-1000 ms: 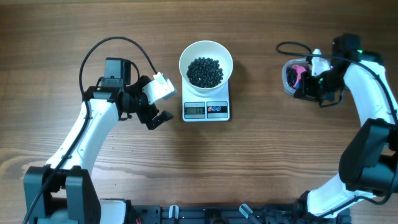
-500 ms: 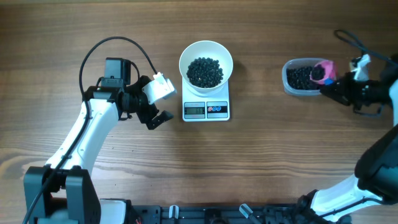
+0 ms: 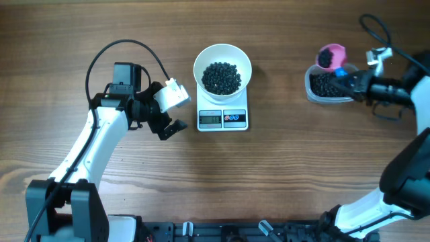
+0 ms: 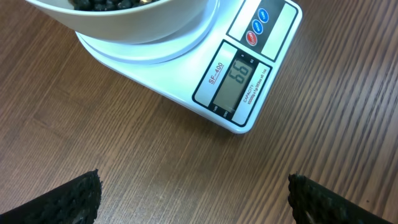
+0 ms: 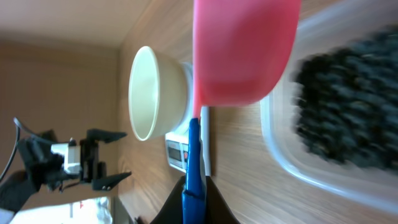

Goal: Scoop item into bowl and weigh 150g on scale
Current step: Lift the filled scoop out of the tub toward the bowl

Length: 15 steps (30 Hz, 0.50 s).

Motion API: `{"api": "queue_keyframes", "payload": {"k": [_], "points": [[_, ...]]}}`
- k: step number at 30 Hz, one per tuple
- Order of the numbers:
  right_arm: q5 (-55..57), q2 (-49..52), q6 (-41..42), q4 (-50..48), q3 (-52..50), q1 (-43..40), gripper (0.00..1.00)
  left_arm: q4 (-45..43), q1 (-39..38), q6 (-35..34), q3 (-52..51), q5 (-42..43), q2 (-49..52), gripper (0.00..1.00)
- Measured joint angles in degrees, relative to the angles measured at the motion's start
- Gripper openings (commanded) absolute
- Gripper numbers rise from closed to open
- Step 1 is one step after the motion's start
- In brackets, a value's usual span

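Left gripper (image 3: 176, 111) jaws spread wide, empty, beside scale (image 3: 222, 118). Right gripper (image 3: 353, 81) pinched on blue handle of pink scoop (image 3: 330, 56), which is loaded with beads (image 3: 221, 77) above rim of clear tub (image 3: 325, 87). Bowl (image 3: 222, 50) of beads sits on scale. Wooden table (image 3: 282, 175).

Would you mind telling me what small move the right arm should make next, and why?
Probably carry the pink scoop leftward to above the bowl and tip it in. The right gripper is shut on its blue handle, the scoop looks loaded with beads above the tub, and the scale display seems to read 66, short of target.
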<state>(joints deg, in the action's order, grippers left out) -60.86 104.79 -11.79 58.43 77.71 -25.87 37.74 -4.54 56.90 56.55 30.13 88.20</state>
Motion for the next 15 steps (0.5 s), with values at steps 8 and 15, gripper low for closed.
{"api": "queue_keyframes", "payload": {"k": [8,15], "points": [[-2.89,0.00,7.80,-6.97,7.32,13.46,0.04,0.00,0.00,0.02,0.00,0.02,0.00,1.00],[-3.63,0.00,14.88,-11.39,10.21,23.89,0.04,0.00,0.00,0.00,0.00,0.00,0.00,1.00]]}}
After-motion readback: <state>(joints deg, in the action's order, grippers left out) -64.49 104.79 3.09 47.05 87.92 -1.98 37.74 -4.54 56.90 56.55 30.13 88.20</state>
